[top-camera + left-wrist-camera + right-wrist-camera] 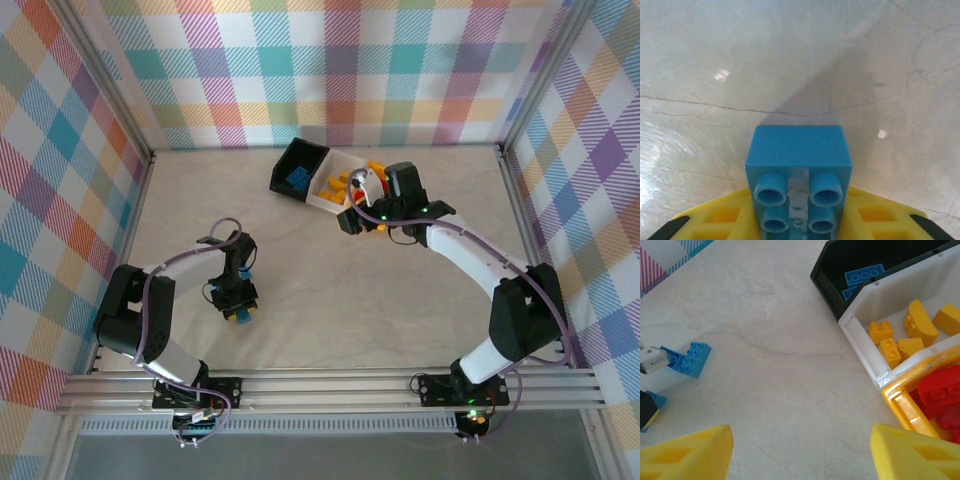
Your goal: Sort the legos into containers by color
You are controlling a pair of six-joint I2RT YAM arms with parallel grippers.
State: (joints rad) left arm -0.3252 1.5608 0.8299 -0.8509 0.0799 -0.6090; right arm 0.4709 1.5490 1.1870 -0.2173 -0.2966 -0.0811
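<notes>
Your left gripper (799, 222) is clamped on one four-stud blue brick (799, 147), lower centre of the left wrist view. Your right gripper (800, 450) stands wide open and empty. The three bins lie at the upper right of the right wrist view:
- black bin (829, 262): two blue bricks (863, 275)
- white bin (860, 337): five yellow bricks (916, 322)
- yellow-orange bin (902, 407): red bricks (940, 390), count unclear

Bins (857, 347): I see three joined in a row, far centre of the worktop (330, 290).
Bricks (914, 320): some in each bin.
Right jaws: by the row's right end.
Left jaws: lone brick (799, 150) between them, near-left.
</notes>
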